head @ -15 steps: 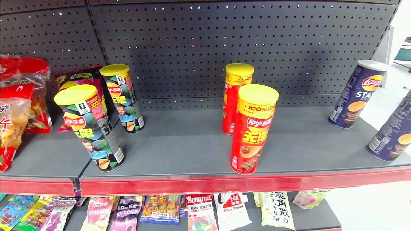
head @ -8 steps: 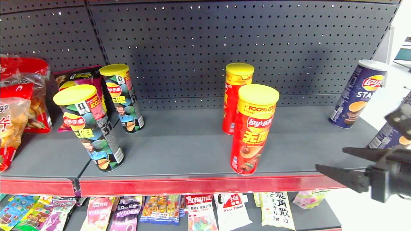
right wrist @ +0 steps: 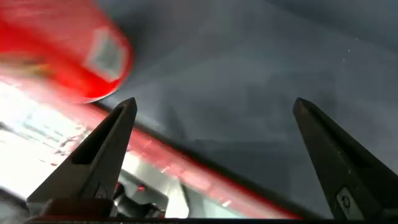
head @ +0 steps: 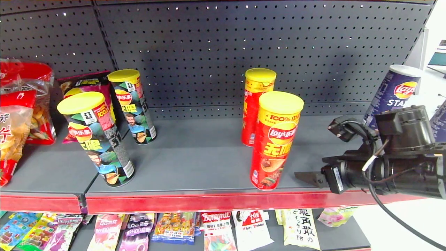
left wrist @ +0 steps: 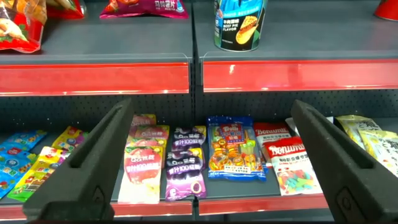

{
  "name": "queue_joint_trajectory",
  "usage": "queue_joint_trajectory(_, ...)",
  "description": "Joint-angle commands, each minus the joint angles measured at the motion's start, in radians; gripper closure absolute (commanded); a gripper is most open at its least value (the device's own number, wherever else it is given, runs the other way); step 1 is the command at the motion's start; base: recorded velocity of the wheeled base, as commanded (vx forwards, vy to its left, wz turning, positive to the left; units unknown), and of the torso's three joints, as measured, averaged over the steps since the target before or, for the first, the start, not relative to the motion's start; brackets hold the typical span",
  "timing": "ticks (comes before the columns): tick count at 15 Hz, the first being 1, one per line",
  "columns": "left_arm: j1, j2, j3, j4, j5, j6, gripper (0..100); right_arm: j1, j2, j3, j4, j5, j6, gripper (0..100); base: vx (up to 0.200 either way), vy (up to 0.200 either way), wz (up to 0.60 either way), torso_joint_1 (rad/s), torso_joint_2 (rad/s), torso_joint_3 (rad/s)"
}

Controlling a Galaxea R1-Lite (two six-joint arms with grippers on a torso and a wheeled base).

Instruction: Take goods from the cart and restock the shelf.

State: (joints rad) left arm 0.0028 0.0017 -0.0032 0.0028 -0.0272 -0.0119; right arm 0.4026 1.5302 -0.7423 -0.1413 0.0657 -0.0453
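Head view, stock entry.

**Item 1:** front red can [head: 277, 139], a tube with a yellow lid.
- It is standing upright at the front edge of the shelf [head: 195, 160], just ahead of the rear red can [head: 256, 104].
- Handling, as judged:
  - It is probably weighing little.
  - The thin card wall is likely staying stiff lengthwise but denting under a hard squeeze.
  - The glossy wrap is looking slippery.
  - Being tall and narrow and sitting close to the edge, it is liable to tip from a sideways nudge.
- Hold, as judged: take it around the middle of the body, below the lid, with the fingers square across the tube and moderate pressure.

**Item 2:** right gripper [head: 310, 170].
- It is hovering level with the shelf's front edge, just beside the front red can on its right and seemingly apart from it.
- The fingers are spreading wide and carrying nothing.
- A blue can [head: 395, 90] is standing behind the arm, partly hidden.

**Item 3:** left gripper [left wrist: 211, 109].
- It is gaping wide and carrying nothing.
- It is facing the candy bags [left wrist: 186, 168] lying on the lower tier.
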Motion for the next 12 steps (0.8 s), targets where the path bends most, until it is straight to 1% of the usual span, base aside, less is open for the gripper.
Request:
queue_joint_trajectory(1, 0.000, 0.001, 0.000, 0.000, 0.000, 0.000, 0, 0.012, 0.056, -0.019, -0.001, -0.003, 0.001, 0, 0.000, 0.000, 0.00, 0.000, 0.00, 0.000)
queue_joint_trajectory(4, 0.000, 0.001, 0.000, 0.000, 0.000, 0.000, 0, 0.032, 0.071, -0.032, -0.001, -0.004, -0.002, 0, 0.000, 0.000, 0.00, 0.000, 0.00, 0.000)
queue_joint_trajectory(7, 0.000, 0.001, 0.000, 0.000, 0.000, 0.000, 0, 0.056, 0.093, -0.035, -0.001, -0.030, -0.001, 0, 0.000, 0.000, 0.00, 0.000, 0.00, 0.000)
queue_joint_trajectory(12, 0.000, 0.001, 0.000, 0.000, 0.000, 0.000, 0, 0.061, 0.126, -0.071, -0.001, -0.034, -0.001, 0, 0.000, 0.000, 0.00, 0.000, 0.00, 0.000)
